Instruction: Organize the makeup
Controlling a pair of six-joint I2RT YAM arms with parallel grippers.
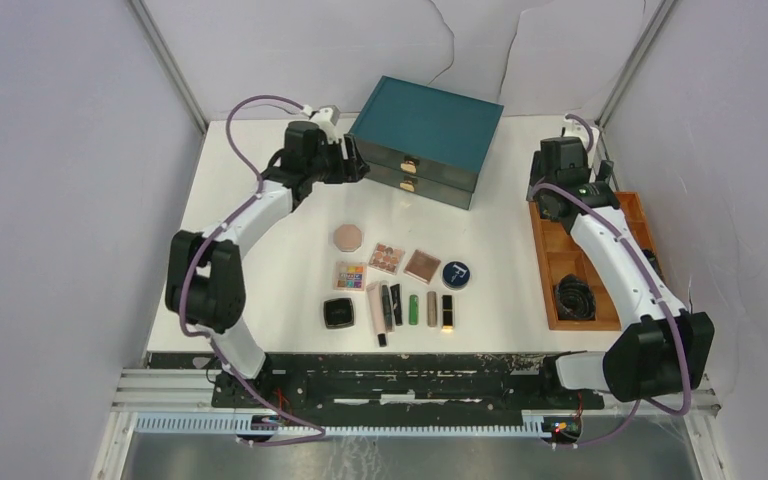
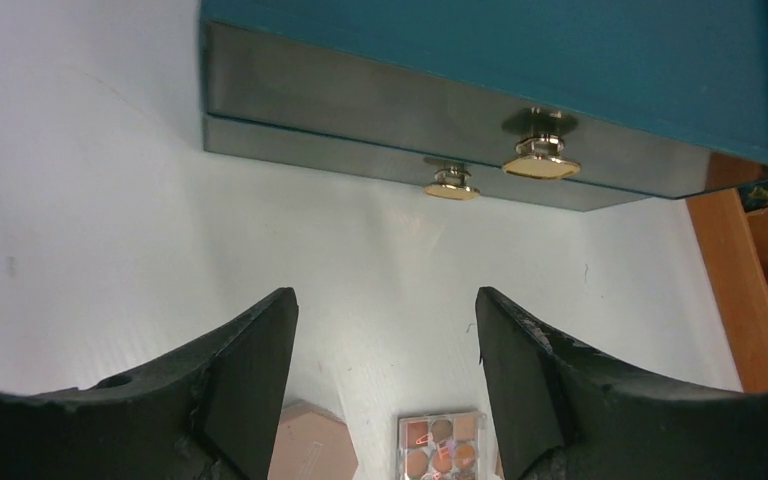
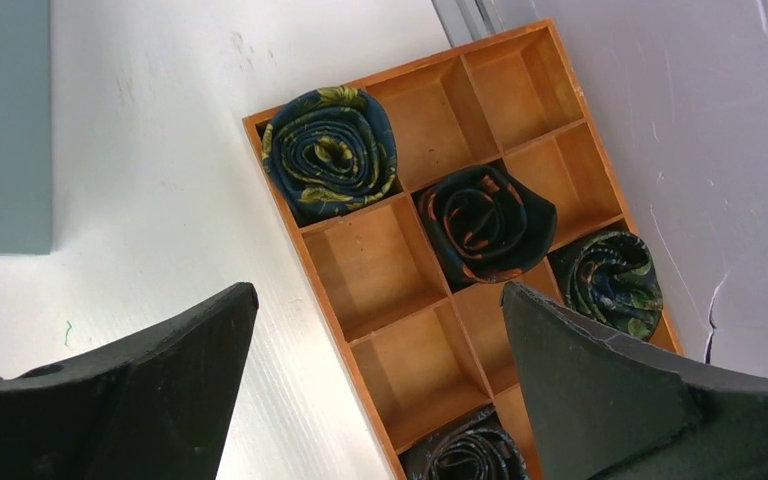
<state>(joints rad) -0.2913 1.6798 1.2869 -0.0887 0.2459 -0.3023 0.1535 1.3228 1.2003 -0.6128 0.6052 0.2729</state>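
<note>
1. Two sets of jaws stand apart, both empty.
2. Left gripper (image 2: 385, 295) hangs at the far side of the table (image 1: 290, 285), just before the teal drawer box (image 1: 425, 125).
3. Makeup (image 1: 395, 285) lies in rows at the table middle, nearer than this gripper, with the pink compact (image 1: 348, 238) closest and bare table on both sides.
4. Right gripper (image 3: 380, 290) is over the wooden tray (image 3: 290, 220) at the right edge, well apart from the makeup.

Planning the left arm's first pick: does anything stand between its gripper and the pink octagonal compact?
Nothing visible. Only bare white table lies between the left gripper, jaws open, and the pink octagonal compact; the teal drawer box with gold knobs stands beyond the gripper.
</note>
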